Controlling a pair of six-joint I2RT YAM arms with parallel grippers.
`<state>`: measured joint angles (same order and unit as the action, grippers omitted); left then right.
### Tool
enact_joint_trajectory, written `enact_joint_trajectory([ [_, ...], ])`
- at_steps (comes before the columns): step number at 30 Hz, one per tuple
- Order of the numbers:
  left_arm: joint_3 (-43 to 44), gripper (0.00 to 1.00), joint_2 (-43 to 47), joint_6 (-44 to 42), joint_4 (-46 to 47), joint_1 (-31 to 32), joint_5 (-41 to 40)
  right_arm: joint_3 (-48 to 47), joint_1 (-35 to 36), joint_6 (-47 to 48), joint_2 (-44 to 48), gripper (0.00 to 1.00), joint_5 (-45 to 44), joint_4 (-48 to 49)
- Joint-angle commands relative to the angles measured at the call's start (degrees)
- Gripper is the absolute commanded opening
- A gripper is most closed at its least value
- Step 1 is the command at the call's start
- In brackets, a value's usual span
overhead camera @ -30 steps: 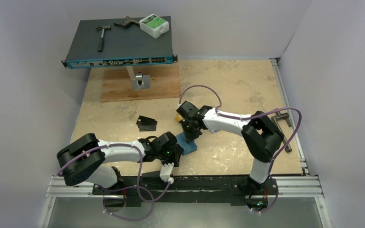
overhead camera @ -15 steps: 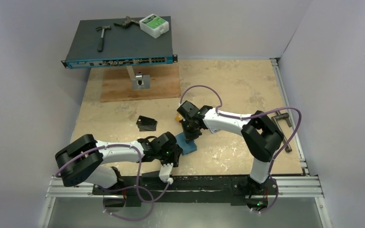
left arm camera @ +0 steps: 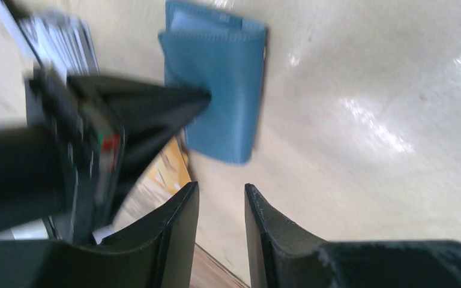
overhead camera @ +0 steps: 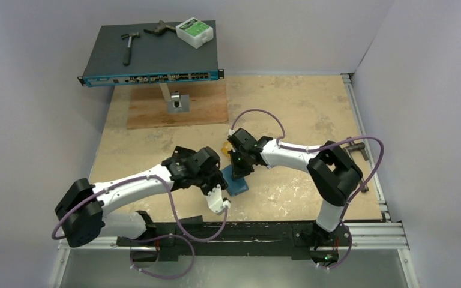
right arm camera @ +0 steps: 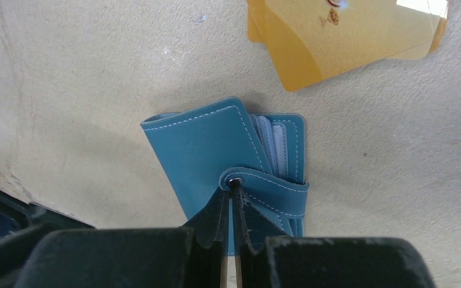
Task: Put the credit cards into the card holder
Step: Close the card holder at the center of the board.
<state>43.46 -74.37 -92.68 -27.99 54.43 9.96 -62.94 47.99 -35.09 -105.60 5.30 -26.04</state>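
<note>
The teal-blue card holder [overhead camera: 238,186] lies folded on the table, also in the left wrist view [left arm camera: 222,90] and the right wrist view [right arm camera: 204,144]. My right gripper [overhead camera: 238,171] [right arm camera: 232,187] is shut, its tips pressing down at the snap stud on the holder's strap. Pale pockets [right arm camera: 274,144] show at the holder's edge. Orange-gold credit cards [right arm camera: 342,42] lie just beyond the holder, partly visible from the top [overhead camera: 224,147] and left wrist [left arm camera: 169,171]. My left gripper [overhead camera: 213,174] [left arm camera: 222,187] is open and empty, just left of the holder. Silver-grey cards are visible beyond my right gripper in the left wrist view.
A network switch [overhead camera: 153,57] on a stand at the back left carries a hammer [overhead camera: 129,45] and a white box [overhead camera: 195,31]. A wooden board [overhead camera: 150,109] lies beneath it. A metal handle [overhead camera: 360,153] lies by the right rail.
My left arm has swung away from the near edge toward the table's middle, its gripper now beside the holder's left side. My right gripper stays on the holder, barely shifted.
</note>
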Motion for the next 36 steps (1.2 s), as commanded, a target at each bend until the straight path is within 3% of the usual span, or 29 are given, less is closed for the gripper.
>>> enact_joint_trajectory([
  [1,6.3,0.34,5.2,14.0,-17.1,-4.7,-0.1,14.3,1.9,-2.6,-11.2,0.03,-6.5,5.1],
  [8,16.6,0.35,7.8,36.2,-28.7,-14.5,2.8,14.8,1.8,-5.0,2.4,0.47,-10.1,1.8],
  [14,23.0,0.36,8.1,52.4,-30.5,-25.4,4.7,6.4,1.9,-4.7,12.6,0.62,-12.7,-4.4],
  [17,23.7,0.37,9.0,56.1,-31.4,-31.8,6.8,0.9,1.9,-4.1,17.0,0.76,-13.7,-9.4],
  [19,23.6,0.62,9.6,57.0,-31.9,-34.2,7.0,-3.8,1.9,-3.3,19.3,0.95,-13.9,-12.6],
  [20,23.6,0.78,9.8,57.3,-32.2,-35.2,7.3,-5.9,1.8,-2.7,20.1,0.98,-13.4,-13.6],
  [22,23.7,0.93,10.2,58.7,-31.6,-37.5,8.1,-10.7,1.9,-1.7,21.2,0.99,-13.8,-16.5],
  [24,24.4,0.98,10.3,60.2,-31.3,-40.1,9.4,-14.1,1.8,-0.5,21.8,0.99,-14.3,-17.5],
  [29,23.7,1.00,10.9,66.3,-25.2,-47.5,9.6,-18.6,-1.7,4.7,22.7,0.99,-21.6,-15.8],
  [32,21.0,1.00,10.6,70.3,-18.9,-53.6,11.6,-13.0,-10.2,8.5,27.0,0.99,-23.6,-5.5],
  [36,15.4,1.00,8.4,74.5,-9.2,-60.0,14.7,6.5,-22.5,15.7,34.3,0.99,-29.6,16.7],
])
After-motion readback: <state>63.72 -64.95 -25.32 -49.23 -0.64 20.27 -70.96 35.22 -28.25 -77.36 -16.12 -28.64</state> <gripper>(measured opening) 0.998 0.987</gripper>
